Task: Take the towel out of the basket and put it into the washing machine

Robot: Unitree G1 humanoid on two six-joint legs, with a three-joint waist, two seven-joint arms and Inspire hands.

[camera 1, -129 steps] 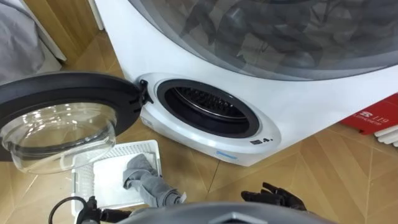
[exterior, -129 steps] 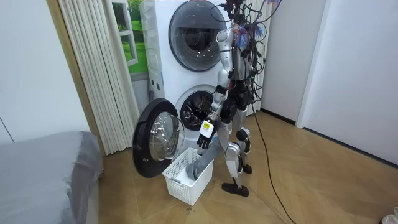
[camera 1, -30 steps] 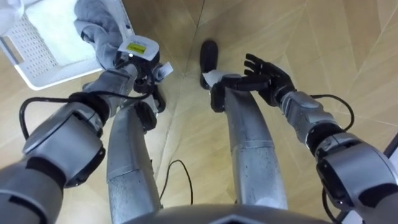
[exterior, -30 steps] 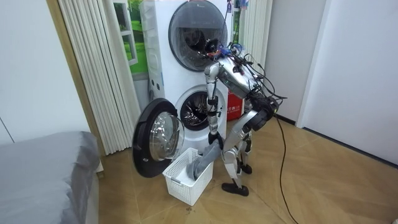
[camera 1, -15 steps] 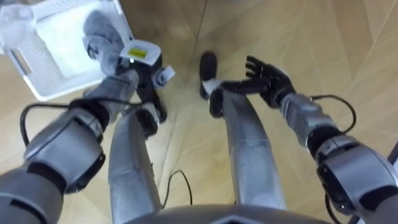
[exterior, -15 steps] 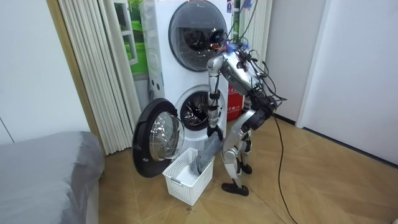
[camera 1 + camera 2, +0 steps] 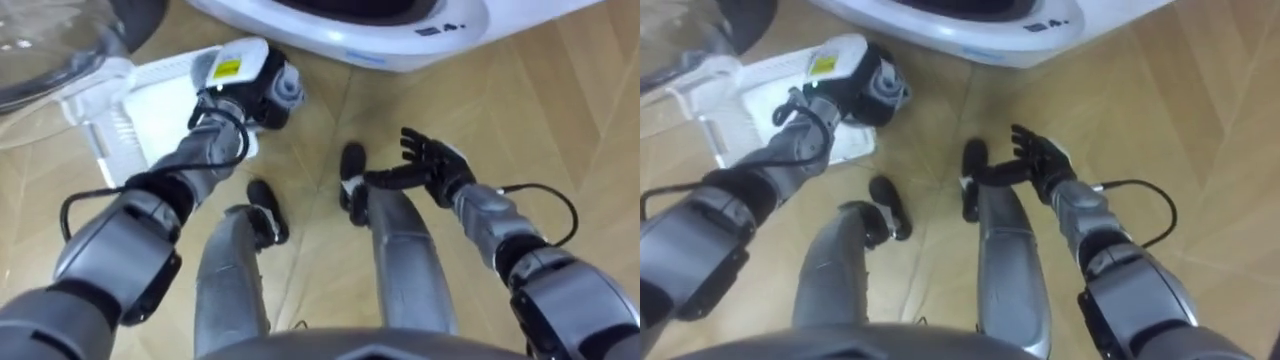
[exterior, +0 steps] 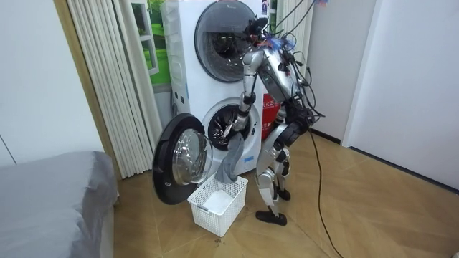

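left hand [image 7: 256,90] clutching towel [image 8: 228,163], right hand [image 7: 432,166] splayed

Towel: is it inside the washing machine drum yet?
No, the towel hangs from the left robot hand above the basket, outside the drum.

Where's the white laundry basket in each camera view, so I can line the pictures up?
Left eye view: the laundry basket is at upper left, partly under the robot's left arm.
Right eye view: upper left again, closer to the picture's left edge.
Room view: on the floor at lower centre, in front of the robot.
Shared landmark: the open washing machine door, right beside the basket.
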